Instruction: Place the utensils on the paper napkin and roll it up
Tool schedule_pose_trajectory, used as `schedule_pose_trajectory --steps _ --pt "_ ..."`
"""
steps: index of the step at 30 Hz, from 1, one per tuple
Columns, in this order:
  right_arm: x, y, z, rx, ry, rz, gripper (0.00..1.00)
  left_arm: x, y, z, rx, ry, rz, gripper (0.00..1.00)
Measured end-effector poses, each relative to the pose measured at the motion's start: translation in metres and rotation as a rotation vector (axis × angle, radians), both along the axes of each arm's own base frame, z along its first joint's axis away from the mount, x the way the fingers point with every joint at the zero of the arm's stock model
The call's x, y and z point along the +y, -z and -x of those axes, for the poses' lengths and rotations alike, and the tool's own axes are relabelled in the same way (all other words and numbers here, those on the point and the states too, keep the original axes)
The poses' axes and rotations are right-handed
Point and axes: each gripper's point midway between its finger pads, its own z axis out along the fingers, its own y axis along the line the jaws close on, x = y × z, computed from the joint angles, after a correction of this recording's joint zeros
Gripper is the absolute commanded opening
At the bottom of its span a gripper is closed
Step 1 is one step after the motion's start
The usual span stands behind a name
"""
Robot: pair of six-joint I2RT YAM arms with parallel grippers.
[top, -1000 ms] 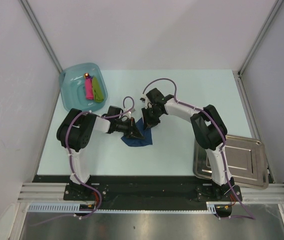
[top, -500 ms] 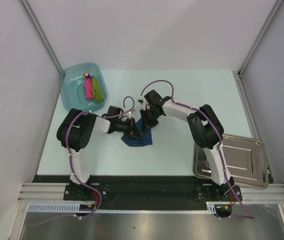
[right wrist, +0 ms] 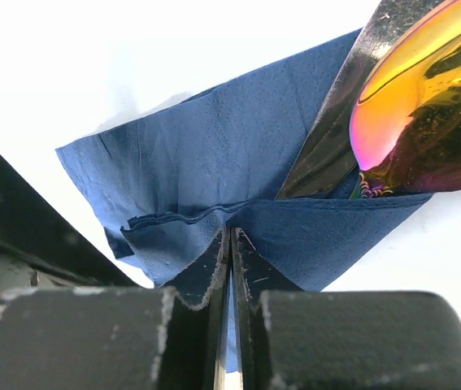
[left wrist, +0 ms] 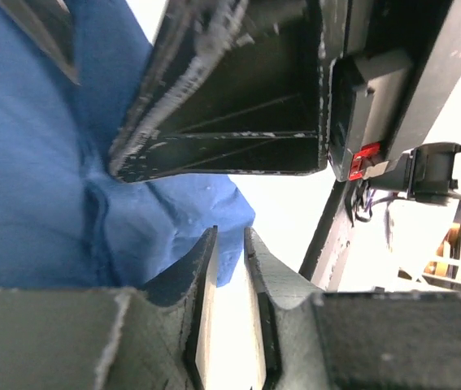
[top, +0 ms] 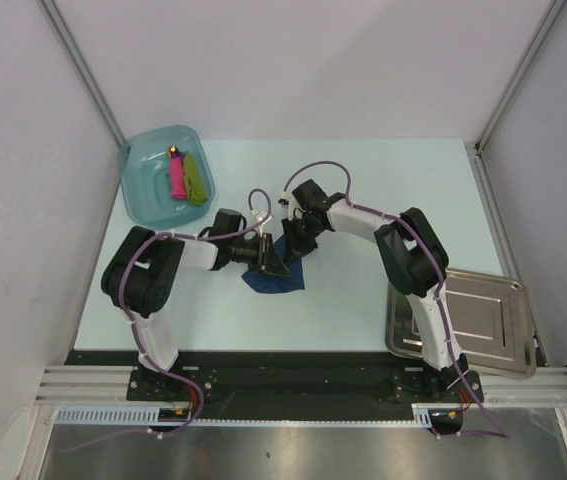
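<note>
The paper napkin (top: 275, 282) lies crumpled at mid-frame: thin, limp, tearable; best gripped at its layered fold. The right gripper (right wrist: 230, 237) rests shut on that fold, lower centre. A glossy utensil (right wrist: 425, 114) (likely slippery) sits upper right inside it. The left gripper (left wrist: 228, 253) stands slightly parted, holding nothing.

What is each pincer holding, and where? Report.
Right pincer holds nothing; it rests shut on the paper napkin at its folded edge. Left pincer holds nothing; its jaws stand slightly apart.
</note>
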Motion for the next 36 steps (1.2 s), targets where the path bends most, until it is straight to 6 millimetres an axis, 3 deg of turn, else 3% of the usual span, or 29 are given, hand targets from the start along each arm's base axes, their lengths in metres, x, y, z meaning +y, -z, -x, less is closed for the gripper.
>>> schedule_pose_trajectory --steps 4,8,17,28,31,34,36 --pt "0.0 0.0 0.0 0.004 0.0 -0.007 0.07 -0.004 0.009 0.005 0.013 0.012 -0.015 0.16" --pt "-0.001 0.0 -0.001 0.007 0.003 -0.011 0.08 -0.001 0.032 0.006 0.076 -0.003 -0.037 0.12" --pt "0.0 -0.004 -0.001 0.012 0.003 -0.017 0.2 -0.001 0.033 0.005 0.114 0.012 -0.005 0.09" --pt "-0.003 -0.01 0.0 0.008 0.016 0.004 0.17 -0.001 0.033 0.005 0.114 0.013 -0.006 0.08" --pt "-0.004 -0.009 -0.001 0.015 0.026 -0.001 0.15 -0.001 0.033 0.005 0.113 0.013 -0.006 0.11" --pt "-0.004 -0.007 -0.002 0.024 0.031 -0.003 0.11 -0.001 0.033 0.005 0.114 0.013 -0.006 0.21" --pt "-0.002 -0.003 -0.002 0.029 0.03 -0.007 0.09 -0.001 0.031 0.005 0.111 0.015 -0.003 0.33"
